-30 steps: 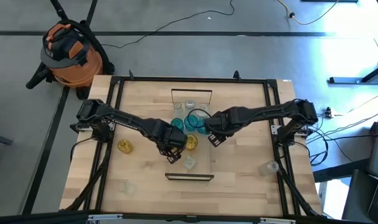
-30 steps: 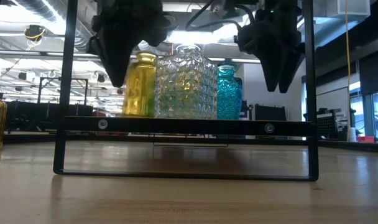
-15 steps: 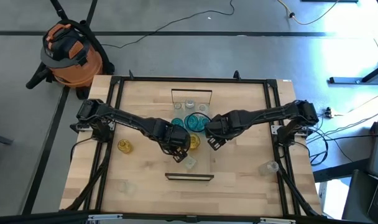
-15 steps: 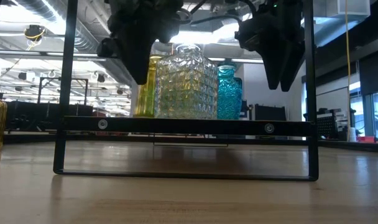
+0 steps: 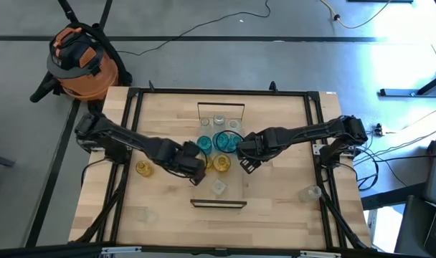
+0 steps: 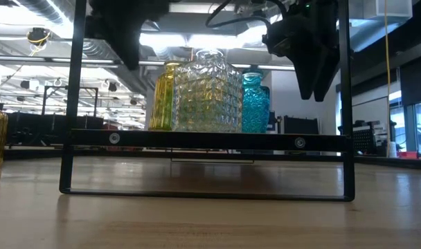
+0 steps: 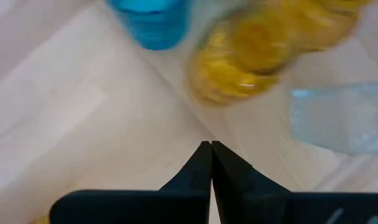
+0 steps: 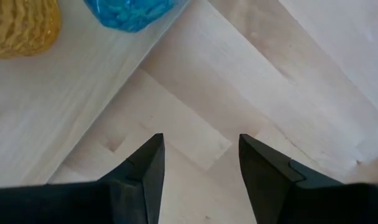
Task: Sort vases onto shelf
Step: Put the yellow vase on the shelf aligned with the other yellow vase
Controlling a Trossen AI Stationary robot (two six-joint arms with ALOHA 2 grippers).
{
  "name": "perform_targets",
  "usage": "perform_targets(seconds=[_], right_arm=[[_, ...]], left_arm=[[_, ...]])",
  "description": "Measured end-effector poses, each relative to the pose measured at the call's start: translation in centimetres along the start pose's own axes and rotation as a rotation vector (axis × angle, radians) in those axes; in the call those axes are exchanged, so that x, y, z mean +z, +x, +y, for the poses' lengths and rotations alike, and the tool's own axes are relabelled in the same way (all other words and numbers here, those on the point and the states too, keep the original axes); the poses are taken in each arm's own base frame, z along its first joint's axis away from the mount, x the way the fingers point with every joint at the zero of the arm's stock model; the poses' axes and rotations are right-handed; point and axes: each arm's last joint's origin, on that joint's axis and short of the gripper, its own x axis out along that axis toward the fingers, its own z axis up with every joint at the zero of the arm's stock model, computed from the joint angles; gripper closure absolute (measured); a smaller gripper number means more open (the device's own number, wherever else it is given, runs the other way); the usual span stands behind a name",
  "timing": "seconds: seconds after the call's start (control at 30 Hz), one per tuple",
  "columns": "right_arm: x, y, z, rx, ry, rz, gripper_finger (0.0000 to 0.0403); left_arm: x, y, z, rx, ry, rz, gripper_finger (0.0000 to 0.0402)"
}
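The shelf (image 5: 236, 188) lies along the middle of the table, with a wire frame (image 6: 203, 138) at each short end. On it stand teal vases (image 5: 224, 140), two amber vases (image 5: 221, 163) and clear vases (image 5: 218, 188). My left gripper (image 5: 195, 173) hovers shut just left of the shelf, above the table, beside the amber vases (image 7: 263, 50). My right gripper (image 5: 245, 165) hangs open over the shelf's right edge, pointing down with nothing between its fingers (image 8: 198, 162). In the low view the amber (image 6: 162, 97), clear (image 6: 207, 93) and teal (image 6: 254, 100) vases stand in a row.
Another amber vase (image 5: 143, 168) stands on the table in front of my left arm. Clear vases stand loose near the table's right edge (image 5: 311, 192) and at its near left (image 5: 143, 213). An orange shop vacuum (image 5: 82, 61) stands on the floor beyond the far left corner.
My left gripper has risen, rolling at the wrist, and it has stayed shut. An amber vase on the shelf has shifted slightly toward the table's right.
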Motion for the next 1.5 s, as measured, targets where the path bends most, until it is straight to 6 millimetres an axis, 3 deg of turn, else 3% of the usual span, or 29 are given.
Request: perform_targets(seconds=[0.2,0.37,0.5,1.03,1.5], right_arm=[[0.0,0.0,0.0,-0.004,-0.004,-0.007,0.0233],[0.0,0.0,0.0,-0.010,-0.008,-0.012,0.0233],[-0.1,0.0,0.0,-0.010,-0.013,-0.005,0.0233],[-0.2,0.0,0.2,0.010,0.036,0.002,0.0233],[-0.8,-0.4,2.7,0.190,0.103,-0.066,0.0233]], left_arm=[[-1.8,2.2,3.1,-0.058,-0.150,-0.079,0.0402],[-3.2,4.4,4.5,-0.261,-0.237,-0.203,0.0401],[-3.5,5.3,5.3,-0.304,-0.295,-0.284,0.0401],[-2.7,5.4,4.6,-0.407,-0.277,-0.346,0.0401],[-2.1,5.3,4.5,-0.461,-0.293,-0.321,0.0401]])
